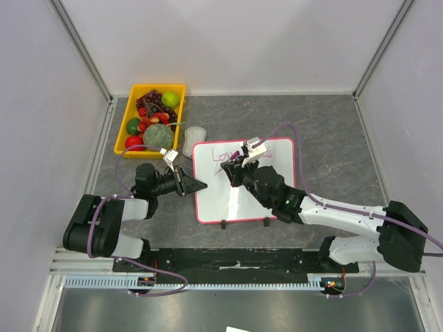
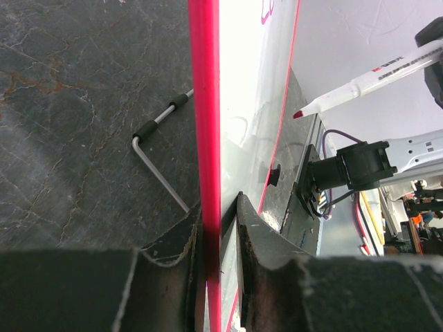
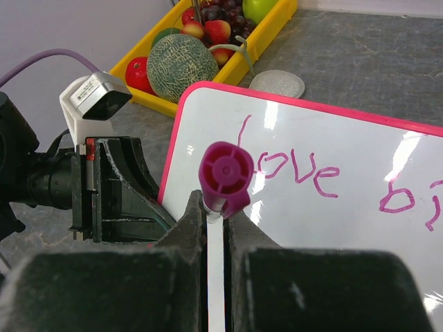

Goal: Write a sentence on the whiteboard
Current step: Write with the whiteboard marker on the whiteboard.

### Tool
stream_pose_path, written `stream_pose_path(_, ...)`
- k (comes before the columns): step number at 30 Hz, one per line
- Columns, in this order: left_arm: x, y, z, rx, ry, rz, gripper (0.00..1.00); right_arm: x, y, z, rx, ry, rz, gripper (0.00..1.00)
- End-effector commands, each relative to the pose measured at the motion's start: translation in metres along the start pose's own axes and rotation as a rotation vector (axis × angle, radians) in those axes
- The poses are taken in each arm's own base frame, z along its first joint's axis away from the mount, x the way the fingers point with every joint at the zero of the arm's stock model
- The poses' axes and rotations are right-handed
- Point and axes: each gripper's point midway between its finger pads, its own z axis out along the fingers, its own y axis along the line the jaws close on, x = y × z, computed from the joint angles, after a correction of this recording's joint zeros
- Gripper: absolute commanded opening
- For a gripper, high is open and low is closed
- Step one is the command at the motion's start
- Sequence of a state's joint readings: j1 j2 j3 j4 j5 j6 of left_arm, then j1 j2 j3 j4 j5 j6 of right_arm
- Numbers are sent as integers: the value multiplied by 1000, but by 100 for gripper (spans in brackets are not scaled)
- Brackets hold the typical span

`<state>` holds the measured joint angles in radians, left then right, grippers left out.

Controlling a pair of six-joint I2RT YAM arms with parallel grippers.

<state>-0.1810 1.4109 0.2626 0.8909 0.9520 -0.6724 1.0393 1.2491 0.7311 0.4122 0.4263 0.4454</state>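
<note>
Whiteboard (image 1: 243, 197): large, rectangular, glossy white, with rounded corners and a thin pink-red frame. It sits on the grey marbled table (image 1: 332, 131). Two small black feet (image 1: 223, 223) show on its near edge. Ceiling glare runs down the white face.

Sentence (image 3: 304, 171): thin pink-magenta cursive near the whiteboard's far edge. The right wrist view reads "Love", then "bi" cut off at the picture's edge. In the top view the right gripper hides the middle of the writing.

Left gripper (image 2: 220, 207): closed on the whiteboard's left frame edge, one finger on each face. In the top view it (image 1: 197, 185) meets that edge about halfway along. A bent metal wire leg with black sleeves (image 2: 160, 160) shows at the whiteboard's back face.

Right gripper (image 3: 216, 214): clamped on a white-barrelled marker with a round magenta end cap (image 3: 225, 173), over the whiteboard's far half (image 1: 235, 166). The left wrist view shows the marker (image 2: 374, 75) slanting down, with its red tip near the writing face. Cannot tell whether the tip touches.

Off the whiteboard's far left corner stands a yellow rectangular plastic tray (image 1: 129, 119). It holds a netted green melon (image 1: 158, 136), dark grapes, a lime and red fruit. A grey oval pad (image 1: 196, 133) lies between the tray and the whiteboard's far edge, just beside both.
</note>
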Motion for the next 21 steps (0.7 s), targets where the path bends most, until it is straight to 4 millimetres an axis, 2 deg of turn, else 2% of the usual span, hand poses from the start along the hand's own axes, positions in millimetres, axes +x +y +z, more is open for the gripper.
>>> stream_pose_path(1,-3,5,1,-20,-18,61,2,-28,11,10,5,-94,50,0)
stream_pose_path(21,-3,4,1,-17,-16,63,2,6,-1,13,44,-35,29,0)
